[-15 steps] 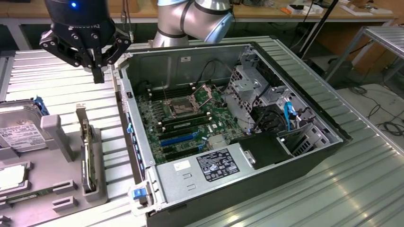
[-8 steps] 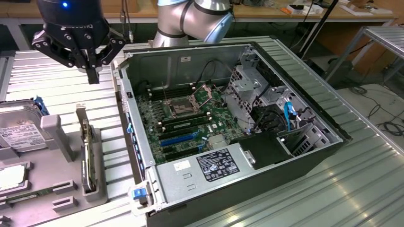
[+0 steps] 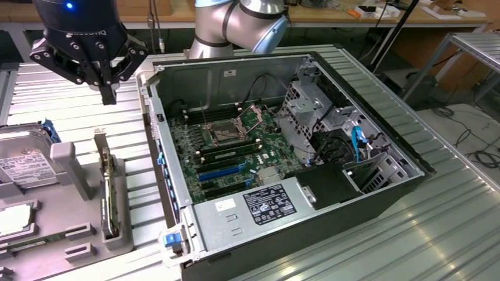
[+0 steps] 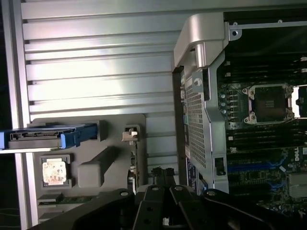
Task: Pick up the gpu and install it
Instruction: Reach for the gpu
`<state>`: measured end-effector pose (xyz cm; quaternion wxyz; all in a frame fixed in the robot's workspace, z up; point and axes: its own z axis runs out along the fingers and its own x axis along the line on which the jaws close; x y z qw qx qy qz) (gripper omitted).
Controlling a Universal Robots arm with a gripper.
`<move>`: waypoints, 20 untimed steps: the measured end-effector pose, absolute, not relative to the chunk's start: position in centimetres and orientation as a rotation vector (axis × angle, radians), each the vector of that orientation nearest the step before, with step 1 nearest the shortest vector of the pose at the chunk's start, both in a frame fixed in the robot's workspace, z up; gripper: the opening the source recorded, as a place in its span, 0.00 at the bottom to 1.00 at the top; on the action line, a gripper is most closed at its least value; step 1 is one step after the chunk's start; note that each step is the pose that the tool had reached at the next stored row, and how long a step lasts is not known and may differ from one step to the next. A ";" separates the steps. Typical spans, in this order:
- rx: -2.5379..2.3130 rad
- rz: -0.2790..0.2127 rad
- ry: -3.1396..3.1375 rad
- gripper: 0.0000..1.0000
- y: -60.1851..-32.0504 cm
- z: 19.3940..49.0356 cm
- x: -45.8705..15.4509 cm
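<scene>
Tool (image 3: pixel 108 95), mine: clenched on nothing, hanging over the bench (image 3: pixel 47 108); gpu (image 3: pixel 107 187) standing on edge in the grey holder (image 3: pixel 74 202), lower and apart, its long edge pointing back toward the tool.

An open computer case (image 3: pixel 336 225) (motherboard (image 3: pixel 266 155) exposed) lies beside a grey tray (image 3: pixel 78 225) holding probably a hard drive (image 3: pixel 27 165).

The picture's edge cuts off the hard drive (image 3: pixel 23 167).
</scene>
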<state>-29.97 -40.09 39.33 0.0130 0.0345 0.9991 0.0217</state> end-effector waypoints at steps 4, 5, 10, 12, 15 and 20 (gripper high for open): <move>0.107 0.068 3.113 0.11 -40.1 39.3 -30.5; 0.107 0.068 3.113 0.11 -40.1 39.3 -30.6; 0.107 0.068 3.113 0.11 -40.1 39.3 -31.3; 0.108 0.068 3.113 0.11 -40.1 39.3 -31.5; 0.107 0.068 3.113 0.11 -40.1 39.3 -31.8; 0.107 0.068 3.113 0.11 -40.1 39.3 -32.6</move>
